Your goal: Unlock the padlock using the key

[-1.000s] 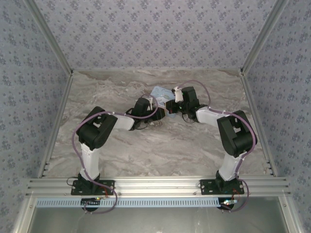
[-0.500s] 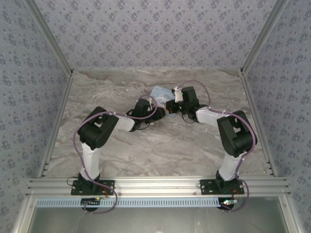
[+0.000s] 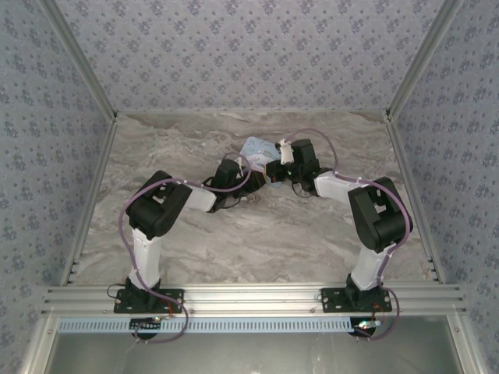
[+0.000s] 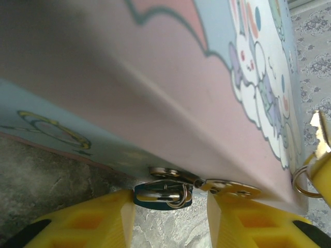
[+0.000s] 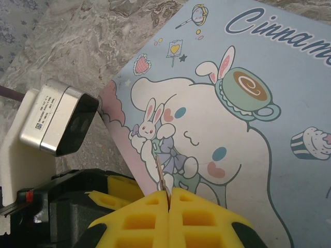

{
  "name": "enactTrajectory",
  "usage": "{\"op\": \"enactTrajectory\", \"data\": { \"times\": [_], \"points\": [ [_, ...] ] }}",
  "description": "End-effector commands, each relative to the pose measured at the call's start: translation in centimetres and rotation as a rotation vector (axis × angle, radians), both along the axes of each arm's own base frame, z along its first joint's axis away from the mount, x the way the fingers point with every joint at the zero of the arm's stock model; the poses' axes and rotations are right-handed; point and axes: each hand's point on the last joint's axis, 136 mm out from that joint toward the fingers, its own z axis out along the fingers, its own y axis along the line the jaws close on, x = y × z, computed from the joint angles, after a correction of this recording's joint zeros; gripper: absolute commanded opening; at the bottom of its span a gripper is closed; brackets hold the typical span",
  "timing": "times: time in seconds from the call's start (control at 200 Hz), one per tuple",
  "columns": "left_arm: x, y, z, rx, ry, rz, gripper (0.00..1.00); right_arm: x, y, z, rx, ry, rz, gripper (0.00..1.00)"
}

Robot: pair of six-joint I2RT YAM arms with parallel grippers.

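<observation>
Left end effector (image 4: pixel 170 214) shifted; padlock (image 4: pixel 163 195) lies between its parted jaws.

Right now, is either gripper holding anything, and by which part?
Right gripper pinches the key, a thin edge protruding from its shut jaws. Left gripper straddles the padlock, not clamped.

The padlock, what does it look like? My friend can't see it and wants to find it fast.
Find the big light-blue tin with the cartoon picture, on the marble table. At its edge, by a metal clasp, sits the padlock, between the left gripper's yellow fingers. It is tiny, teal-bodied with a thin silver loop, far smaller than the tin.
</observation>
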Motion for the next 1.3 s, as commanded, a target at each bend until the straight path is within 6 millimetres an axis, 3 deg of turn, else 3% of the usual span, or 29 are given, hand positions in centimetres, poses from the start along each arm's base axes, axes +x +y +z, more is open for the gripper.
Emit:
{"op": "enactTrajectory", "data": {
  "times": [0.0,0.914,1.294],
  "points": [
    [-0.2,-0.4,-0.6,-0.014,0.004,-0.001,0.40,-2.4,-0.9,-4.6,-0.081,0.138,-0.005,0.00],
    [-1.4,-0.2,-2.0,0.079,0.044,0.003,0.41,-2.4,-0.8,-4.6,-0.078,0.136,-0.008,0.00],
    [-1.6,-0.4,-2.2,0.019,0.095,0.031,0.40,-2.4,-0.7,-4.5,-0.071,0.133,-0.007,0.00]
  ]
}}
